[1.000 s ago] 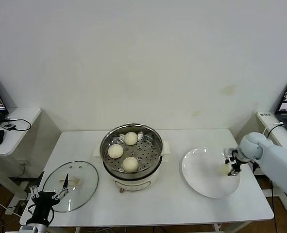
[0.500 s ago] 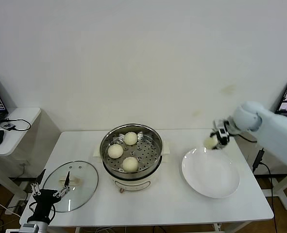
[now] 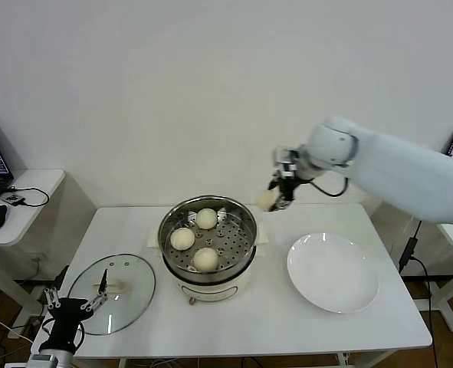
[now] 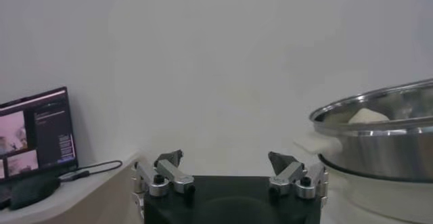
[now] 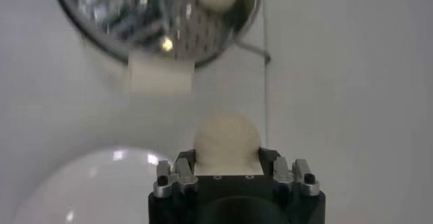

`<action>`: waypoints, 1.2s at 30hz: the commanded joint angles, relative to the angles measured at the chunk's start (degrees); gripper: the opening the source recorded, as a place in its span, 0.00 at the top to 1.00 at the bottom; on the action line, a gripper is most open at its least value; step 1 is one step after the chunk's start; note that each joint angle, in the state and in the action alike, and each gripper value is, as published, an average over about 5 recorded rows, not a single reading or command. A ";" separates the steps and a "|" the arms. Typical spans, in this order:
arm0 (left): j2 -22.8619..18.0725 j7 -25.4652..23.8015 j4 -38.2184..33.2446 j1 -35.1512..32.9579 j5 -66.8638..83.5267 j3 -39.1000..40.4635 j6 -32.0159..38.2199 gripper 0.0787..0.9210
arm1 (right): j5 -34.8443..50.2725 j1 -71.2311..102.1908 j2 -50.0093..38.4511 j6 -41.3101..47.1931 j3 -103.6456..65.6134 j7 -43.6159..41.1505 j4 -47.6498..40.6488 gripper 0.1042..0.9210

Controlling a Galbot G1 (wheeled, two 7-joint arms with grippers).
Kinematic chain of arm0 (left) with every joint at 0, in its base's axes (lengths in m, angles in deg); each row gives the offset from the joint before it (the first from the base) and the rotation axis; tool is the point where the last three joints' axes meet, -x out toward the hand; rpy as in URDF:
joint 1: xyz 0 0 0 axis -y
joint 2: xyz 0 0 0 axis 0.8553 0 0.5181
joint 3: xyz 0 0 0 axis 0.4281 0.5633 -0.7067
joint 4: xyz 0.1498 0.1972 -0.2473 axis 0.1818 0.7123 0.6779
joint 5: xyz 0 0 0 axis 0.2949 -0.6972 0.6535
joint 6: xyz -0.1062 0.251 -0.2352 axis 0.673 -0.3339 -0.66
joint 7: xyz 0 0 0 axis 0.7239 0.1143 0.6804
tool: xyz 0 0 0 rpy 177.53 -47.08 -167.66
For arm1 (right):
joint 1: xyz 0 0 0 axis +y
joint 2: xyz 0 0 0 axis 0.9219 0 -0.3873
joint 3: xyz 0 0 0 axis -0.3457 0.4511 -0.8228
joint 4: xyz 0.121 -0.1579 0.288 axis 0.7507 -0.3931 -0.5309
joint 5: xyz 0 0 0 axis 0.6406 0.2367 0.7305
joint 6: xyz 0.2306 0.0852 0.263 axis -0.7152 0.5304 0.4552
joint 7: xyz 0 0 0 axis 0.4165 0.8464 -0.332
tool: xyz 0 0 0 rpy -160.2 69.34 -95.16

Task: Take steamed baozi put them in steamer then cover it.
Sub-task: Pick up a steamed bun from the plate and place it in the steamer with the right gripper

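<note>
1. Right gripper (image 3: 276, 193) grips a bun (image 3: 267, 201) in the air, just past the steamer's (image 3: 208, 239) right rim; three buns (image 3: 205, 259) lie inside.
2. White plate (image 3: 333, 273) sits right of the steamer; lid (image 3: 112, 292) lies left.
3. Left gripper (image 3: 71, 306) hangs spread wide by the lid.

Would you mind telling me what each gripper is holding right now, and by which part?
The right gripper holds a steamed baozi by its sides, in the air beside the steamer. The left gripper holds nothing.

Plain white wall (image 3: 211, 92); white table (image 3: 287, 322); side desk (image 3: 27, 188)
</note>
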 commanded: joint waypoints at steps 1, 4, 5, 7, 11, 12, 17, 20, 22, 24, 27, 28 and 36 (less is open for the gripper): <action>-0.38 0.04 -0.16 -0.14 -0.15 -0.29 0.08 0.12 | 11.07 -0.76 13.99 7.75 4.47 6.76 -2.72 0.40; -0.76 0.05 -0.35 -0.05 -0.20 -0.29 0.06 0.12 | 10.41 0.83 15.99 8.05 4.87 7.52 -4.37 0.40; -0.86 0.05 -0.43 -0.03 -0.20 -0.30 0.05 0.12 | 9.97 1.39 16.43 8.07 5.06 7.67 -4.88 0.40; -0.99 0.06 -0.53 -0.04 -0.17 -0.32 0.05 0.12 | 8.89 2.58 17.04 8.09 5.34 7.84 -5.81 0.40; -1.07 0.09 -0.52 -0.16 -0.08 -0.52 0.14 0.12 | 6.45 4.81 17.56 8.07 5.44 7.84 -7.49 0.40; -1.09 0.09 -0.51 -0.18 -0.06 -0.56 0.16 0.12 | 6.00 5.28 17.65 8.06 5.43 7.85 -7.86 0.40; -1.13 0.08 -0.53 -0.19 -0.06 -0.55 0.17 0.12 | 4.35 7.23 18.14 8.04 5.23 7.89 -9.17 0.40; -1.14 0.09 -0.40 -0.06 -0.07 -0.43 0.16 0.12 | 3.33 7.67 18.36 8.03 5.45 7.91 -9.46 0.40; -1.17 0.10 -0.26 0.06 -0.07 -0.36 0.16 0.12 | 2.46 7.94 18.45 8.02 5.46 7.95 -9.74 0.40; -1.19 0.10 -0.18 0.13 -0.06 -0.30 0.17 0.12 | 1.87 8.19 18.41 8.01 5.37 8.00 -9.95 0.40; -1.15 0.09 -0.07 0.23 -0.05 -0.23 0.18 0.12 | 1.29 8.44 18.13 8.02 5.36 7.92 -10.00 0.40; -1.14 0.09 -0.03 0.30 -0.05 -0.23 0.17 0.12 | 1.12 8.51 18.04 8.02 5.35 7.89 -10.00 0.40; -1.01 0.04 0.08 0.56 -0.01 -0.24 0.06 0.12 | 0.90 8.18 17.08 8.06 4.40 7.52 -8.93 0.30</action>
